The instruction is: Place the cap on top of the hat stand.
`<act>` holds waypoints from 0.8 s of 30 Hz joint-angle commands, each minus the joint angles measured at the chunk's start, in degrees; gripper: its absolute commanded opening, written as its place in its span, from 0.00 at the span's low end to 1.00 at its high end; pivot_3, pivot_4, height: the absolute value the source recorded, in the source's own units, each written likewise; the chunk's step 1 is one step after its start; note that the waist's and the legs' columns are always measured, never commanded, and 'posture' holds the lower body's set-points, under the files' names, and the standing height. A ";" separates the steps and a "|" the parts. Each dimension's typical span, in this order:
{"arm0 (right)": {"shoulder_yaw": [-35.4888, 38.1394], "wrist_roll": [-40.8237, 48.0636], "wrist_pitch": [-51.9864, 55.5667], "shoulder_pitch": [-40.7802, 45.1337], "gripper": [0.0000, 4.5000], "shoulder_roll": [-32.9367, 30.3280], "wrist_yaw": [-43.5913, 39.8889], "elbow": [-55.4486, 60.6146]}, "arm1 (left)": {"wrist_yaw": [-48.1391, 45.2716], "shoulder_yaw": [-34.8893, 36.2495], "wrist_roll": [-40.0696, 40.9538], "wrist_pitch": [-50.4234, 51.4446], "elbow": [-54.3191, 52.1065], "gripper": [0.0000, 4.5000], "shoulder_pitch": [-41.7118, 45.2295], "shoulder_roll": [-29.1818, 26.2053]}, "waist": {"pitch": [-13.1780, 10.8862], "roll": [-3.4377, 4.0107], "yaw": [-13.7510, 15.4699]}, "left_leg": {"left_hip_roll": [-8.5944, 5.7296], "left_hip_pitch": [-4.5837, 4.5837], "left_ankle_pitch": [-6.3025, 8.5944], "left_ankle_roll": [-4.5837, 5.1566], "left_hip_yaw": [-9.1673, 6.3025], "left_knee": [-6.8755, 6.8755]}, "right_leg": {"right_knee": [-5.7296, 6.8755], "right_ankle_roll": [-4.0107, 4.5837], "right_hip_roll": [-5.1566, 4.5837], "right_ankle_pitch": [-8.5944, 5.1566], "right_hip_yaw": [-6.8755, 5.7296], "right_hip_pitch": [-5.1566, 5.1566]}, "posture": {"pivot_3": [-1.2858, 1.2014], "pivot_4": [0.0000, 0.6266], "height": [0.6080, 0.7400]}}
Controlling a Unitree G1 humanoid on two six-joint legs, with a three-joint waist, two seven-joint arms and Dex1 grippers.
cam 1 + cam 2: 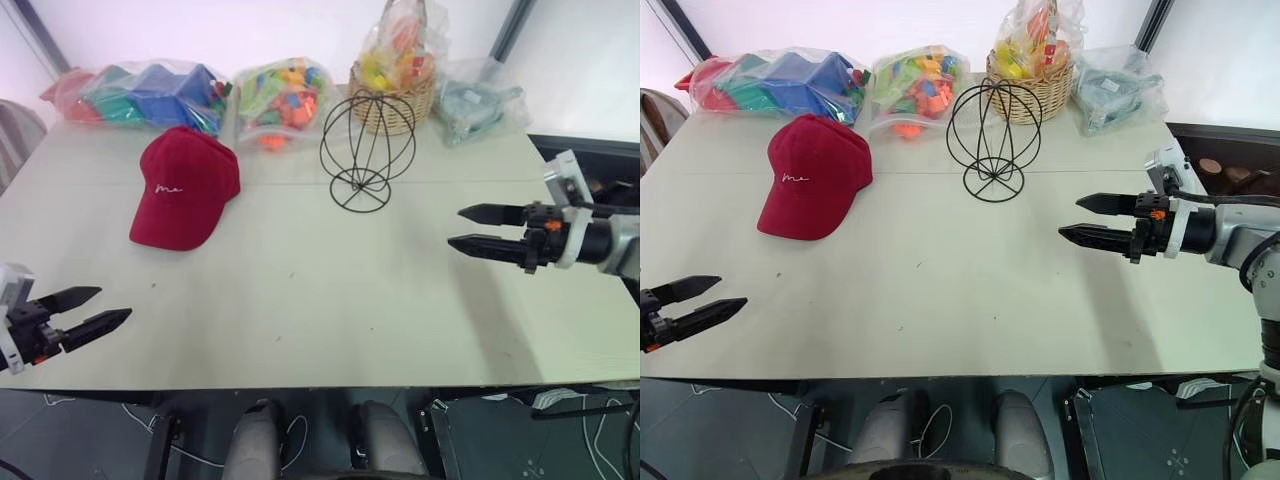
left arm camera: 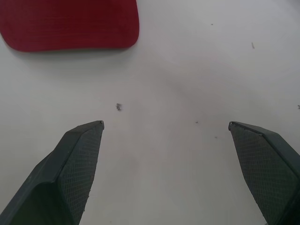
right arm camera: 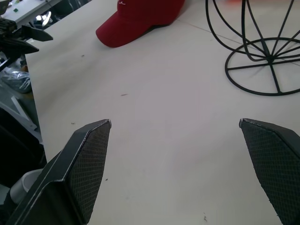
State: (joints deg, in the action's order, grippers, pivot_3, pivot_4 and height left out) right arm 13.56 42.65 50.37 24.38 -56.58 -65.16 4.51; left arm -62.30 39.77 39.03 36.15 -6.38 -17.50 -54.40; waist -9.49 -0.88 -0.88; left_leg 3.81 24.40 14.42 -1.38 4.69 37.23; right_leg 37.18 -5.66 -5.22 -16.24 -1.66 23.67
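Observation:
The dark red cap (image 1: 184, 188) lies on the white table (image 1: 300, 300) at the back left, brim toward me, white script on its front. To its right stands the black wire hat stand (image 1: 366, 150), bare. My left gripper (image 1: 95, 308) hovers open over the table's front left corner, well short of the cap's brim (image 2: 70, 23). Over the table's right side my right gripper (image 1: 462, 228) is open too, pointing left, with the stand's round base (image 3: 265, 65) ahead of it. Nothing is between either pair of fingers.
Along the table's far edge sit clear bags of coloured blocks (image 1: 150, 92) (image 1: 280, 100), a wicker basket (image 1: 395, 105) with a bag of toys, and a bag of pale items (image 1: 480, 100). A dark surface (image 1: 590, 160) adjoins the table's right edge.

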 commanded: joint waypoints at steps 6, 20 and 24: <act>1.80 1.48 0.48 0.16 1.00 -0.20 1.13 2.11 | 0.56 2.27 0.82 1.33 -0.82 0.99 0.84 -0.16 | 0.00 0.00 0.01 | 0.00 0.00 0.00 0.00 0.00 0.01 | 0.00 0.00 0.00 0.00 0.00 0.00 | 0.52 0.24 1.00; 0.32 1.06 0.31 2.58 1.00 0.05 2.06 0.70 | 2.28 0.35 -1.95 -2.64 -0.36 0.99 4.25 0.36 | 0.00 0.00 0.01 | 0.00 0.00 0.00 0.00 -0.02 0.02 | 0.01 0.00 0.02 0.00 0.00 -0.01 | 0.52 0.24 1.00; 0.36 1.03 0.16 2.42 1.00 0.27 2.32 0.82 | 2.19 -0.57 -3.51 -4.59 0.45 0.99 4.95 0.59 | 0.00 0.00 0.06 | 0.00 0.00 0.00 0.00 -0.02 0.03 | 0.00 0.00 0.02 0.00 0.00 -0.03 | 0.52 0.24 1.00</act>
State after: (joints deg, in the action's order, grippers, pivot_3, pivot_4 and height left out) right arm 13.00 43.41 50.94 25.84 -56.30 -62.96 4.73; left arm -59.89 38.92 36.16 32.93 -5.89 -12.92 -53.77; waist -9.49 -0.88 -0.82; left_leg 3.81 24.40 14.42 -1.38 4.67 37.27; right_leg 37.19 -5.67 -5.19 -16.24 -1.66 23.64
